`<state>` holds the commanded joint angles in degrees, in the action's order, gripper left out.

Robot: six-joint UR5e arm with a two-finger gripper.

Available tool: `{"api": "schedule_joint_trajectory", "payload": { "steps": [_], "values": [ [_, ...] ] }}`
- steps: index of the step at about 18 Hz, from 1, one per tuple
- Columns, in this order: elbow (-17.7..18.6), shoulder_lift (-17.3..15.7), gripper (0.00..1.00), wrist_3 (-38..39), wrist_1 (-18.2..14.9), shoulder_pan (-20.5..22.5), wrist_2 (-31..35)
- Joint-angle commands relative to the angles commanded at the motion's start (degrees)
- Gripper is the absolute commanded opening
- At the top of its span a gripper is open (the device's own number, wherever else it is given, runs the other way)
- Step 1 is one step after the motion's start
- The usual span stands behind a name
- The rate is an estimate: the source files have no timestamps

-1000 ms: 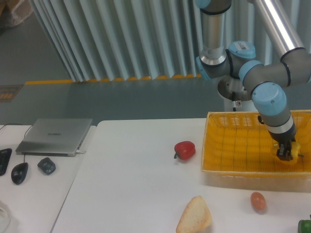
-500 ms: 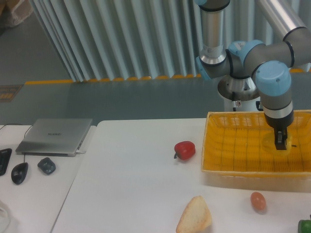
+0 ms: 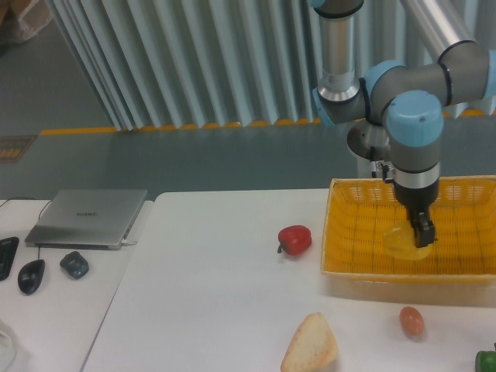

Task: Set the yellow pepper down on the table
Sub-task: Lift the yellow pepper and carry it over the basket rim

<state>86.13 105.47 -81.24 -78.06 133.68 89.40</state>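
We had the gripper (image 3: 421,233) closed around the yellow pepper (image 3: 403,242), holding it over the middle of the yellow-orange basket (image 3: 353,232) at the right edge of the table (image 3: 209,294) — the fingers were dark and small in the shot, so exactly where they pinched was hard to make out, but the pepper hung against them, apparently lifted off the mesh floor.

How it would handle, as far as we could judge: light, fairly stiff, and glossy (so slippery). The lobes are rounded, so a two-finger grasp could let it roll or twist if the pads sat on a bulge — better to have them in the grooves between lobes or across the widest part near the shoulder. The stem looked too short to trust.

Elsewhere on the tabletop, the red pepper (image 3: 294,239) sat just left of the basket, the bread wedge (image 3: 311,346) near the front edge, and a small reddish thing (image 3: 411,321) in front of the basket. White tabletop showed between these for setting it down.
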Motion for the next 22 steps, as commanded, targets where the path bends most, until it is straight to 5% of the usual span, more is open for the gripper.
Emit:
{"api": "schedule_joint_trajectory", "payload": {
  "steps": [8,14,18,22],
  "values": [
    [0.1,2.5,0.55,20.8,8.3,-6.0,-1.4],
    [0.0,2.6,0.55,29.5,8.8,-6.5,-1.1],
    [0.1,3.3,0.52,41.8,9.2,-6.5,3.2],
    [-0.4,5.8,0.52,42.7,9.8,-8.4,4.2]
  ]
}}
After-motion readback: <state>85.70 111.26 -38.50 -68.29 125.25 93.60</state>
